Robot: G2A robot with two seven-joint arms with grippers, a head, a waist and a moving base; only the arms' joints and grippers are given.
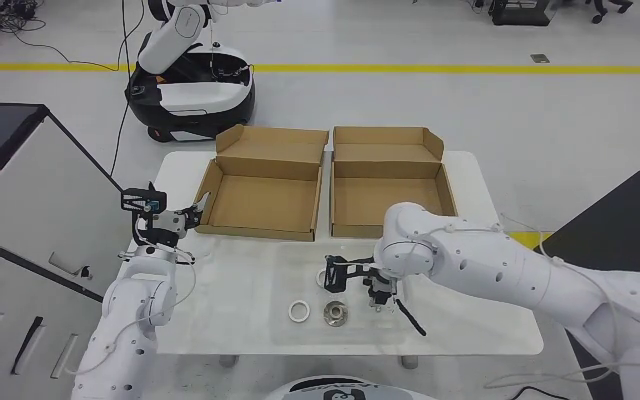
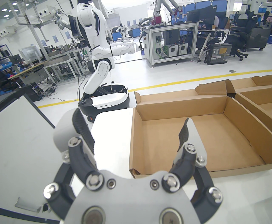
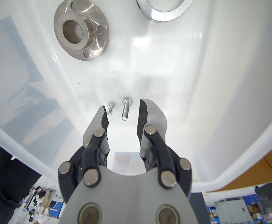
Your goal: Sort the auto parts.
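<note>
Steel flange [image 3: 96,42], ring [image 3: 164,15], long bolt [image 3: 125,109], short bolt [image 3: 110,108]

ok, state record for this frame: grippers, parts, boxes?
left gripper: open, empty, beside the left box
right gripper: open, over the table, long bolt lined up between its fingers
short bolt: just beside the long bolt
flange, metal ring, white ring: loose in the shallow tray on the table
left box, right box: both empty
</note>
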